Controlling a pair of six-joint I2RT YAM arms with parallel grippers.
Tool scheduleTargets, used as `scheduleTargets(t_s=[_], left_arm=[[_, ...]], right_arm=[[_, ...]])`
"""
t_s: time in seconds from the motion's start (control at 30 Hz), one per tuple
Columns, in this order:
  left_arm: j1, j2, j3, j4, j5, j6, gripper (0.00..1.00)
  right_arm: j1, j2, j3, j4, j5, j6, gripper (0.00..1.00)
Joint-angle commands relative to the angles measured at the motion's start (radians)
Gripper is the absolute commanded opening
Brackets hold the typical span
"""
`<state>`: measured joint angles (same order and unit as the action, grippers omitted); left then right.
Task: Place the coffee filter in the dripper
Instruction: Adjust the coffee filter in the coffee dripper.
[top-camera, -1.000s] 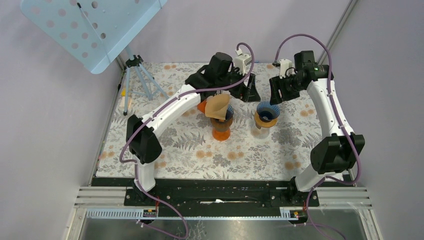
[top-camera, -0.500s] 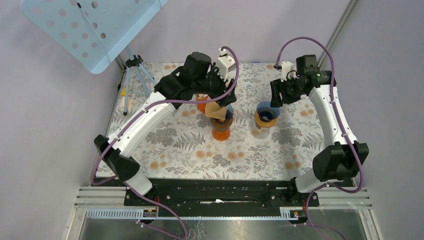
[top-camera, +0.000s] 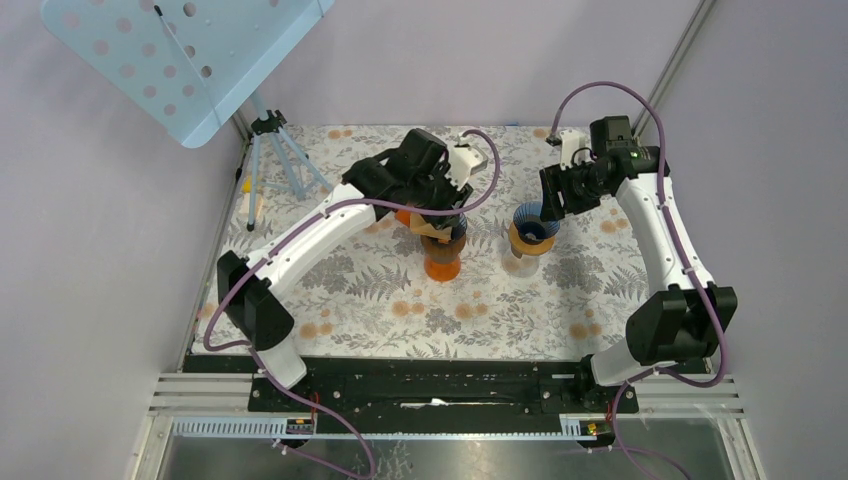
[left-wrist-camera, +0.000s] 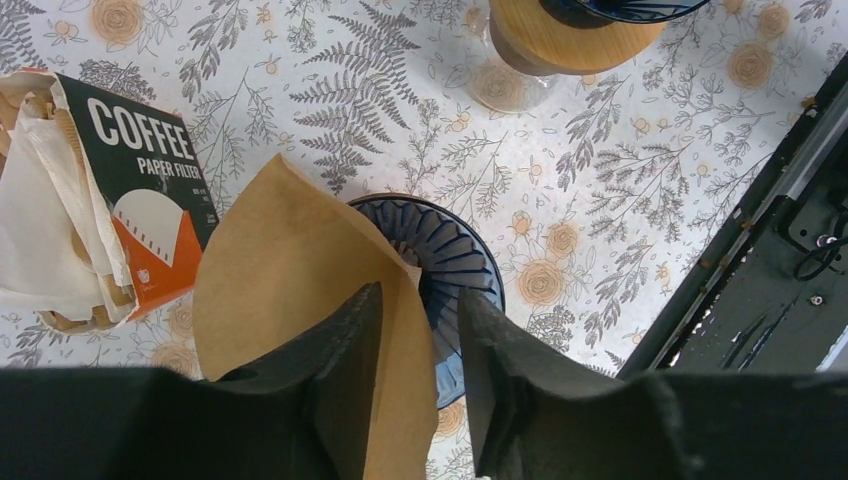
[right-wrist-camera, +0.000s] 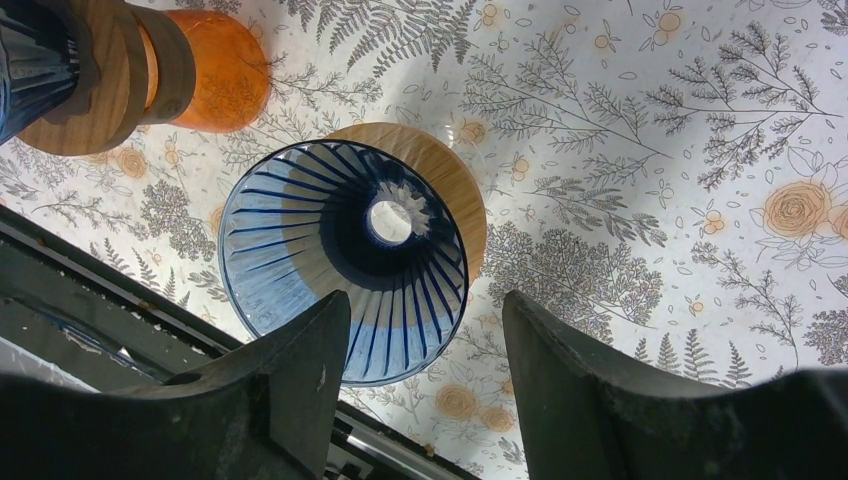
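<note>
Coffee filter (left-wrist-camera: 290, 300): matt brown paper. Dripper (left-wrist-camera: 450, 260): glossy, ribbed, blue. At nine o'clock of it, filter pack (left-wrist-camera: 140, 180): printed card. Second dripper (right-wrist-camera: 300, 240): equally glossy, with a smooth wooden collar (right-wrist-camera: 458, 190). Table cover (left-wrist-camera: 620, 170): matt, floral-printed.

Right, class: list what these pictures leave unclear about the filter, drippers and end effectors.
1. Left wrist view: the filter tip sits behind the left end effector; pinched or not is unclear.
2. Top view: the orange-based dripper bowl is mostly covered by the left wrist and filter.
3. Left wrist view: the filter box is cut by the left edge.
4. Right wrist view: the right end effector covers part of the second dripper rim.
</note>
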<state>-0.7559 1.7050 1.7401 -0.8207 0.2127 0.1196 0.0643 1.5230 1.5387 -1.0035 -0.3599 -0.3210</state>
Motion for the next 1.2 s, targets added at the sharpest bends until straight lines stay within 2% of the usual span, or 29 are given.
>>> scheduleTargets(t_s=[0.0,0.2,0.43,0.5,0.67,0.8,0.9,1.17], left_arm=[[-0.015,-0.017,-0.002,0.030,0.003,0.024,0.35],[-0.046,-0.019,-0.023,0.008,0.004,0.058,0.23],[-0.080,-0.024,-0.047,-0.001,-0.015,0.081,0.21],[-0.084,-0.028,-0.049,-0.001,-0.020,0.085,0.24],[-0.091,-0.032,-0.046,-0.011,-0.017,0.086,0.47],[-0.094,-0.028,-0.043,-0.020,-0.018,0.084,0.57],[-0.098,-0.024,-0.054,-0.020,-0.024,0.085,0.60],[-0.114,-0.002,-0.094,-0.019,-0.052,0.091,0.61]], right_arm=[[-0.004,-0.041,-0.011,0.012,-0.010,-0.012,0.64],[-0.004,-0.037,-0.032,0.020,-0.007,-0.015,0.64],[-0.004,-0.035,-0.055,0.034,-0.005,-0.015,0.64],[-0.004,-0.035,-0.060,0.034,-0.004,-0.015,0.64],[-0.004,-0.039,-0.065,0.036,0.002,-0.015,0.64],[-0.004,-0.039,-0.076,0.040,0.002,-0.015,0.64],[-0.004,-0.038,-0.083,0.046,0.001,-0.015,0.64],[-0.004,-0.035,-0.104,0.052,0.006,-0.019,0.64]])
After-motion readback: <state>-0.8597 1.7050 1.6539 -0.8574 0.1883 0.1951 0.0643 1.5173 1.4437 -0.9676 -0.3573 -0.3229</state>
